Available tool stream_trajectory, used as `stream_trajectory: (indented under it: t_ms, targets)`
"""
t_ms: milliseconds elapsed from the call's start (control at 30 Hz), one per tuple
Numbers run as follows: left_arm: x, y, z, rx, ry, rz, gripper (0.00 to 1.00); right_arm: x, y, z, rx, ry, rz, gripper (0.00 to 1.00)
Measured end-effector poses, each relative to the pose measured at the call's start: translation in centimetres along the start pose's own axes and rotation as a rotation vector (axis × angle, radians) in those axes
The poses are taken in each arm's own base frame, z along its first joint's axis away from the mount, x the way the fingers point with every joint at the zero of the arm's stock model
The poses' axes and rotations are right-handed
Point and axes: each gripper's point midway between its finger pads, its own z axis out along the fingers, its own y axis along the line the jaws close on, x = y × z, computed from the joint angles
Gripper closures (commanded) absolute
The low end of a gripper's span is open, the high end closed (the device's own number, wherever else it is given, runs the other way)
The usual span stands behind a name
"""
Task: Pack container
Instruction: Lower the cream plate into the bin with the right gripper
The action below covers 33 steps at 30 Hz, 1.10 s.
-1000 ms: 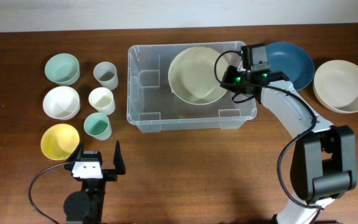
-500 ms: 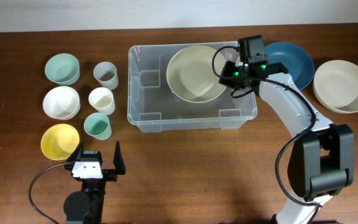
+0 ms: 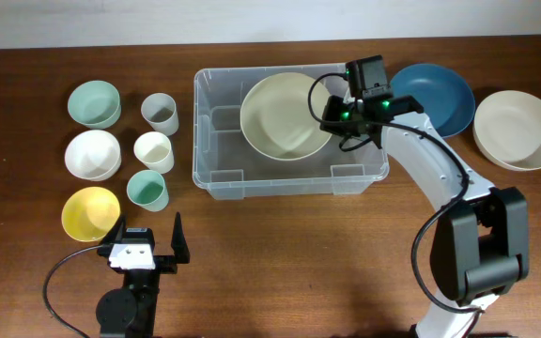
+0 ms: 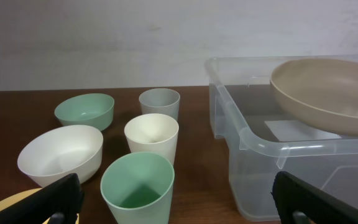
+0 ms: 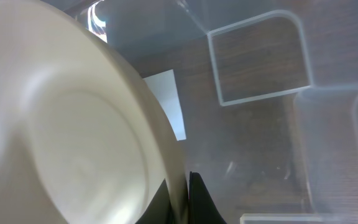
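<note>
While right gripper (image 3: 334,117) pinches beige bowl (image 3: 285,117) inside container (image 3: 219,178), white base label (image 5: 166,102) unreadable; left gripper (image 3: 150,246) agape.

right arm (image 3: 437,174): white shells and black joints are being shown at frame right.
wrist lights (image 3: 344,115): green dots are being lit.
cables (image 3: 422,252): black loops are being trailed.
left gripper (image 3: 149,238): black fingers are being carried on a white plate, lower left.

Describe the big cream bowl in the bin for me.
The bowl is wide, shallow, plain cream, matte like plastic, and empty. It hangs tilted, partly inside the clear bin, above the white label on the bin's floor. The right gripper pinches its rim; nothing else seems to touch it.
</note>
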Motion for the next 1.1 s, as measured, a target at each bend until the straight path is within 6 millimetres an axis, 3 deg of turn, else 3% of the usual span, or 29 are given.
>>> stream_trajectory:
  t_ms: [433, 767, 1100]
  targets:
    - [0.0, 0.0, 0.0, 0.0, 0.0, 0.0, 0.0, 0.1, 0.6, 0.1, -0.012, -0.001, -0.009, 0.96]
    - [0.0, 0.0, 0.0, 0.0, 0.0, 0.0, 0.0, 1.1, 4.7, 0.4, -0.077, -0.025, -0.082, 0.96]
    - [0.0, 0.0, 0.0, 0.0, 0.0, 0.0, 0.0, 0.9, 4.7, 0.4, -0.066, -0.038, -0.06, 0.96]
